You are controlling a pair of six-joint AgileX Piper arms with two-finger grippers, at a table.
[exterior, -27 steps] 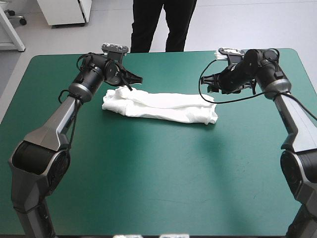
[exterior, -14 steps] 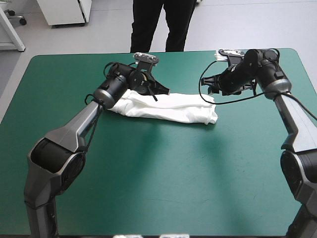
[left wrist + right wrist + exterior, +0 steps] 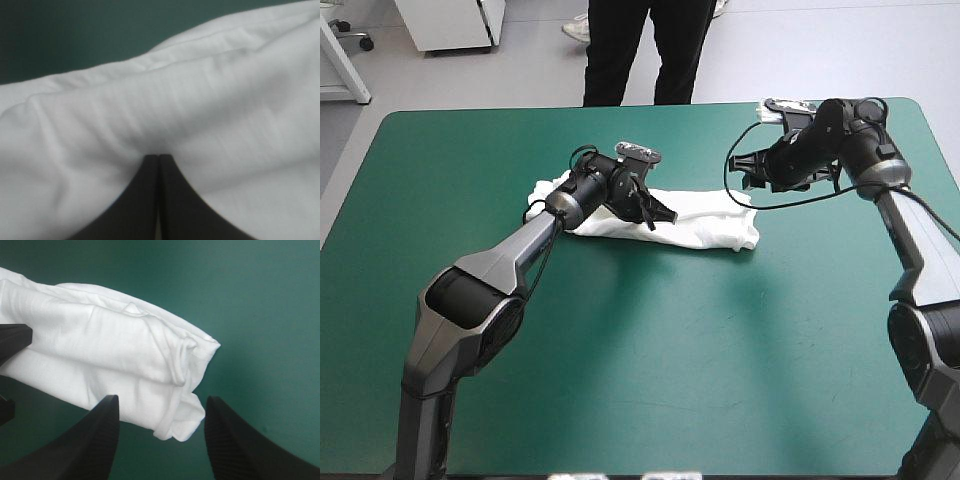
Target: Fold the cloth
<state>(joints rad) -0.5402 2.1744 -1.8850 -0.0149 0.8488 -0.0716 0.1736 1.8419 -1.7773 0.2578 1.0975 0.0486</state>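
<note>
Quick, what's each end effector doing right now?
Left end effector: closed, holding nothing.
Right end effector: open, holding nothing.

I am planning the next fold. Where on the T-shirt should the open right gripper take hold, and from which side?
Probably the short end of the T-shirt nearest the right gripper. There the folded layers stack into one thick edge lying just ahead of the open fingers, so coming straight on, along the strip's length, should catch every layer.
</note>
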